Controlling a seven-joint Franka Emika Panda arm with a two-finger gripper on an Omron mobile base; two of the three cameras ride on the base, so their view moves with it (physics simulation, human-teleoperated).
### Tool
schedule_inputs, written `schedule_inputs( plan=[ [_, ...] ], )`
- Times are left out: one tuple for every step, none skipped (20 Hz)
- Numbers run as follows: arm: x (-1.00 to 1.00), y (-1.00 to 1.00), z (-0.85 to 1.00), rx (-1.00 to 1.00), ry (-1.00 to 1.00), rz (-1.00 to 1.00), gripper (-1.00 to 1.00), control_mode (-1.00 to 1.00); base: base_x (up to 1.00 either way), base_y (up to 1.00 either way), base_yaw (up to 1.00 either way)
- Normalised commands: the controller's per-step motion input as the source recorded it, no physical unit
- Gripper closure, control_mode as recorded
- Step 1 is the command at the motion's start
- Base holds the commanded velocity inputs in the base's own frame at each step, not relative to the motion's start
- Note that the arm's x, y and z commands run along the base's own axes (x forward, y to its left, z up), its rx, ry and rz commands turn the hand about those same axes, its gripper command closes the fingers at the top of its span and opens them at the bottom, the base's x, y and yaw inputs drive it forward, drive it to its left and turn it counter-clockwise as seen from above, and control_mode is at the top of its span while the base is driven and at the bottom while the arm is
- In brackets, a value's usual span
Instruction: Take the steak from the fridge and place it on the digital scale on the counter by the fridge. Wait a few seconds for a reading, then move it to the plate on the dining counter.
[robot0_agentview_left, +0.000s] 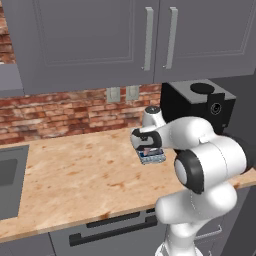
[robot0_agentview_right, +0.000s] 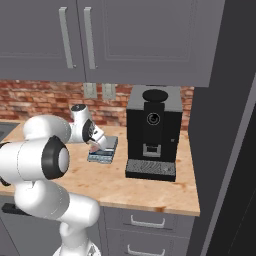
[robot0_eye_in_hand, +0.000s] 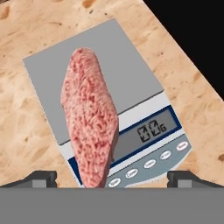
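While the pincer (robot0_eye_in_hand: 112, 177) gapes wide, a marbled pink steak (robot0_eye_in_hand: 89, 131) lies on the digital scale (robot0_eye_in_hand: 131, 87).

Readable text: the scale's display only

The digital scale (robot0_eye_in_hand: 131, 118) carries a small blue-framed screen showing two blocky digits, seemingly "00", followed by a small "G". The oval buttons beneath the screen bear marks too small to read.

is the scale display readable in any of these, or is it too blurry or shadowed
Hand view: sharp and evenly lit; the scale display shows blocky digits and a G, with the steak covering its left part. Left base view: the scale is a small soft patch, display unreadable. Right base view: the same, with the arm partly in front.
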Motion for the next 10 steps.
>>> schedule_inputs(
  plan=[
    [0.0, 0.0, -0.09, 0.0, 0.03, 0.0, -1.0, -1.0, 0.0, 0.0, 0.0],
    [0.0, 0.0, -0.06, 0.0, 0.01, 0.01, -1.0, -1.0, 0.0, 0.0, 0.0],
    [0.0, 0.0, -0.06, 0.0, 0.0, 0.01, -1.0, -1.0, 0.0, 0.0, 0.0],
    [0.0, 0.02, -0.05, 0.0, 0.0, 0.01, -1.0, -1.0, 0.0, 0.0, 0.0],
    [0.01, 0.04, -0.05, 0.0, 0.0, 0.02, -1.0, -1.0, 0.0, 0.0, 0.0],
    [0.03, 0.06, -0.05, 0.0, 0.0, 0.02, -1.0, -1.0, 0.0, 0.0, 0.0],
    [0.04, 0.06, -0.04, 0.0, 0.0, 0.02, -1.0, -1.0, 0.0, 0.0, 0.0],
    [0.03, 0.08, -0.04, 0.0, 0.0, 0.02, -1.0, -1.0, 0.0, 0.0, 0.0],
    [0.03, 0.08, -0.04, 0.0, 0.0, 0.02, -1.0, -1.0, 0.0, 0.0, 0.0],
    [0.05, 0.07, -0.06, 0.0, 0.0, 0.02, -1.0, -1.0, 0.0, 0.0, 0.0]
  ],
)
